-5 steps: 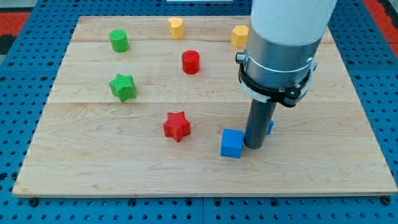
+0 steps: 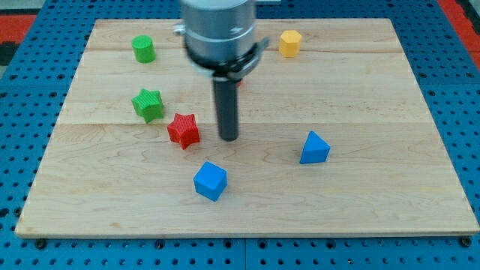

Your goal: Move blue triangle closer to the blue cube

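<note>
my tip point(image 2: 229, 139) upright beside red star point(image 2: 184, 130)

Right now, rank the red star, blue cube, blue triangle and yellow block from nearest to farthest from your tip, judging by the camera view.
From my tip:
1. Red star, just to the view's left.
2. Blue cube, toward the view's bottom, slightly left.
3. Blue triangle, off to the view's right.
4. Yellow block, at the view's top right.
</note>
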You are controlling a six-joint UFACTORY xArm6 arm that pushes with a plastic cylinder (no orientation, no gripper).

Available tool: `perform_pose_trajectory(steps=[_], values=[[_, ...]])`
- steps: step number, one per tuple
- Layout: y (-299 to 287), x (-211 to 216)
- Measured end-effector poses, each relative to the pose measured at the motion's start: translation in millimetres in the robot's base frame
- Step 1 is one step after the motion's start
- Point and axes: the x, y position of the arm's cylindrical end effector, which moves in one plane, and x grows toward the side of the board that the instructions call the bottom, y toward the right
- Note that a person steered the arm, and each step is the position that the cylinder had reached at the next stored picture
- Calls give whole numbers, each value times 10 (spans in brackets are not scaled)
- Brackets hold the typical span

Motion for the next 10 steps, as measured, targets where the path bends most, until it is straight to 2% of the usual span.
perform_pose_trajectory(steps=[1,2,3,4,5,6,7,8,9,10], values=[[876,-113],[1005,383],[817,469],[1672,396],[1444,1103],[652,1155],[1290,1154],[1586,827],[1004,817],[107,917]])
